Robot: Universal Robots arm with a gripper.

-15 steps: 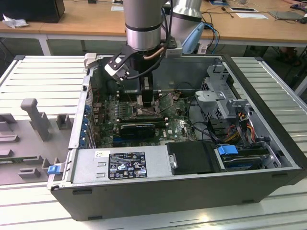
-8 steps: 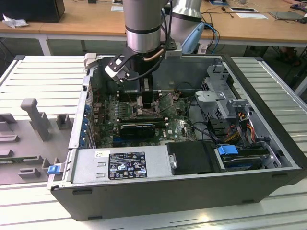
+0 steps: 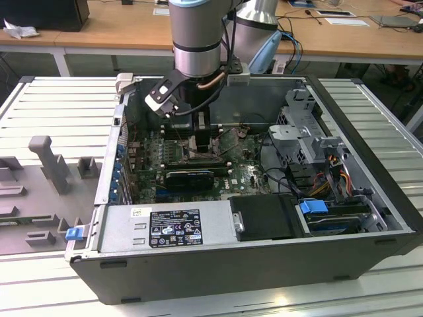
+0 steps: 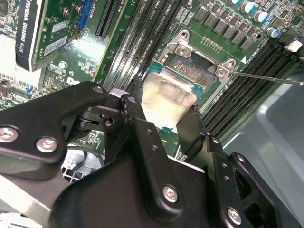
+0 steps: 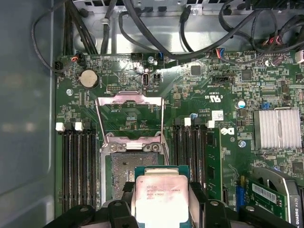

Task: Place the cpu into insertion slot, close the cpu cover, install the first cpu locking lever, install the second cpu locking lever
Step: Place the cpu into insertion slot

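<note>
The black pincer (image 4: pixel 164 98) clasps the pale silver square cpu (image 5: pixel 162 199) by its edges. It hangs over the dark-framed square insertion slot (image 5: pixel 121 176).

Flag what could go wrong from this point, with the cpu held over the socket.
The tool grips the cpu by two edges, off-centre over the insertion slot. Lowered like this, it could land skewed and harm the slot. The cpu cover stands open close by, and a thin lever wire juts beside the slot; the tool might catch either.
</note>
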